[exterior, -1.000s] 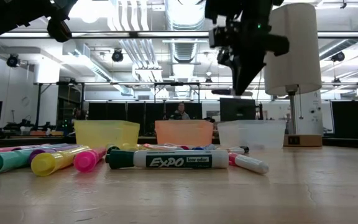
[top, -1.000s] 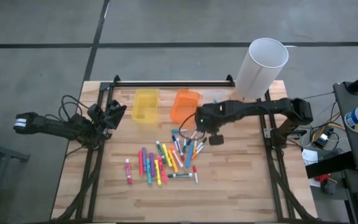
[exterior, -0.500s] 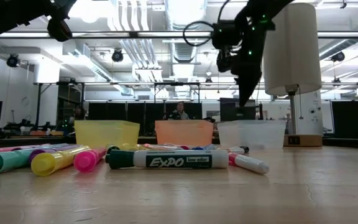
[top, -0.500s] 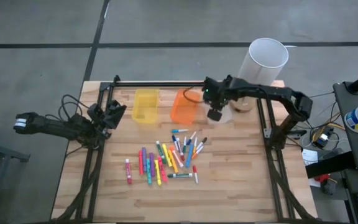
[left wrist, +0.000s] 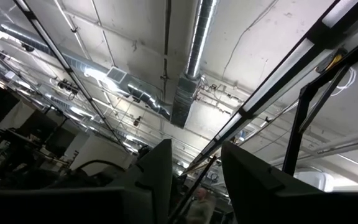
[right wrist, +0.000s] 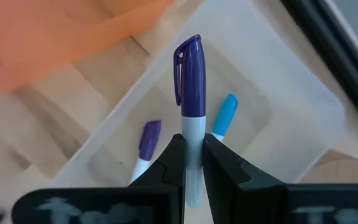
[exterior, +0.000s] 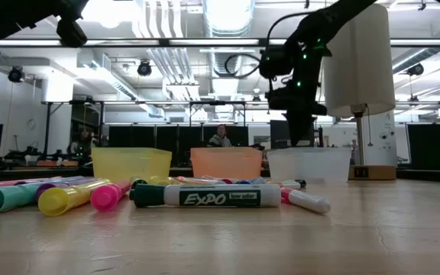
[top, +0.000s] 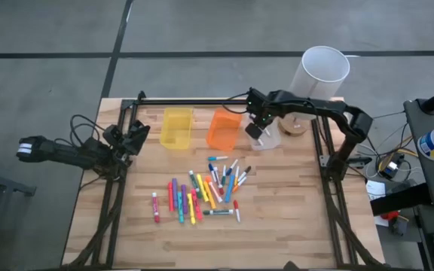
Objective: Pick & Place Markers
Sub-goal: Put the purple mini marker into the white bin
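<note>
The purple-capped marker [right wrist: 190, 118] you are carrying is pinched by its white barrel between the right gripper's [right wrist: 191, 155] fingers, cap end pointing away from the wrist and down toward the clear bin [right wrist: 278, 118]. Its long axis runs straight out from the fingers, in line with them, so when they spread it should drop cap first. In the right wrist view the bin's floor lies directly beyond the cap, with a second purple marker [right wrist: 146, 144] and a light blue one [right wrist: 224, 117] already lying there, either side of the held one. That alignment is what your next move depends on: the marker looks centred over the bin and clear of its walls, with the orange bin [top: 224, 128] just beside it on the side toward the yellow bin [top: 176, 126]. From above, the right gripper [top: 256, 129] hangs over the clear bin [top: 271, 140] near the tall white cylinder [top: 316, 81]. The remaining markers [top: 206, 190] lie scattered mid-counter [top: 292, 218], just in front of the bins and about midway between the two grippers. Your left gripper [top: 136, 135] waits at the counter's left edge, its fingers [left wrist: 157, 174] spread with nothing between them and pointing up at the ceiling.
</note>
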Robot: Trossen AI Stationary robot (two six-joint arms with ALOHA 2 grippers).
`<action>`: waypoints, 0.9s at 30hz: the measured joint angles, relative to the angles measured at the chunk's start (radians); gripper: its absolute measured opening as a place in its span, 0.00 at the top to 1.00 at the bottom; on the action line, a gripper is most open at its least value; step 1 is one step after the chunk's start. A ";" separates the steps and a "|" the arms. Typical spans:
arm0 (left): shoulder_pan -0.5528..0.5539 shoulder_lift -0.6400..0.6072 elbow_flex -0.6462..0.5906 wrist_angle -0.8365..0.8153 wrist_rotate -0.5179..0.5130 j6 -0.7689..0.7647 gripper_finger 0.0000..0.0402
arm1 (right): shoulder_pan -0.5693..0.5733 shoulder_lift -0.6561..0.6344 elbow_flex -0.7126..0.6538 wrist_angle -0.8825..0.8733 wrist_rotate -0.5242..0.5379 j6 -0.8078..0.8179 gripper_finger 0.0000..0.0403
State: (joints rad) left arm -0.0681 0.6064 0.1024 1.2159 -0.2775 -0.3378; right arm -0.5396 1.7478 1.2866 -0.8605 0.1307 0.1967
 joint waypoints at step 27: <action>0.000 0.005 -0.005 -0.012 0.156 -0.053 0.67 | 0.011 0.040 -0.089 0.026 0.073 0.191 0.70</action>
State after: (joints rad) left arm -0.0681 0.6113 0.0976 1.2037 -0.1212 -0.3905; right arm -0.5286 1.7875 1.1975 -0.8344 0.2035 0.3877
